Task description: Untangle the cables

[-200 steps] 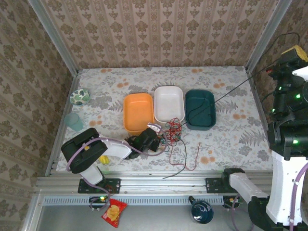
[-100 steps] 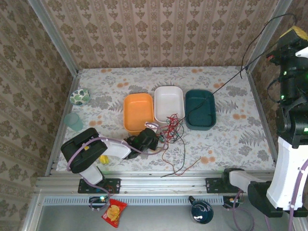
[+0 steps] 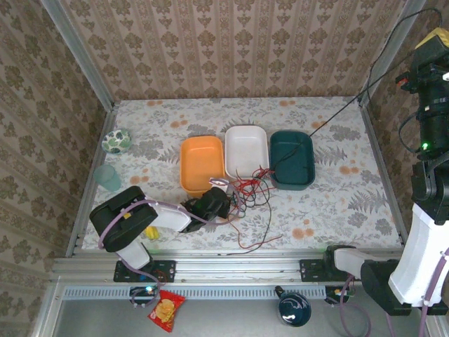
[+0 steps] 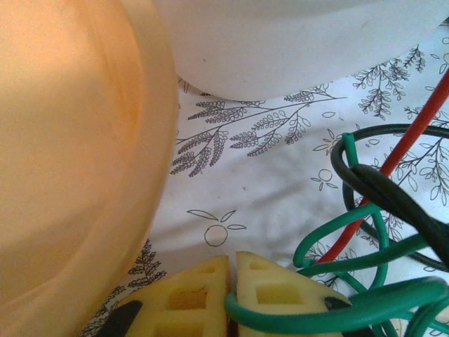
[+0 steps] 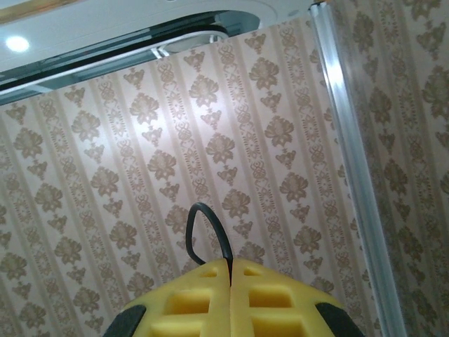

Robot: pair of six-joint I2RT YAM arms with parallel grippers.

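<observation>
The left pincer [image 4: 231, 281] sits low on the worktop [image 3: 330, 203] beside the orange tub [image 3: 200, 163], its jaws pinched tight on the green cable [image 4: 351, 309]. The red cable [image 4: 414, 133] and black cable [image 4: 393, 200] cross just beside it. The tangle of all 3 lies toward the near edge, in front of the white tub [image 3: 246, 149]. The right pincer [image 5: 230, 270] hangs high near the far right corner, clamped on a loop of the black cable, which stretches up from the tangle across the teal tub [image 3: 292, 158].

Overhead wide; 2 wrists, seemingly close.
</observation>
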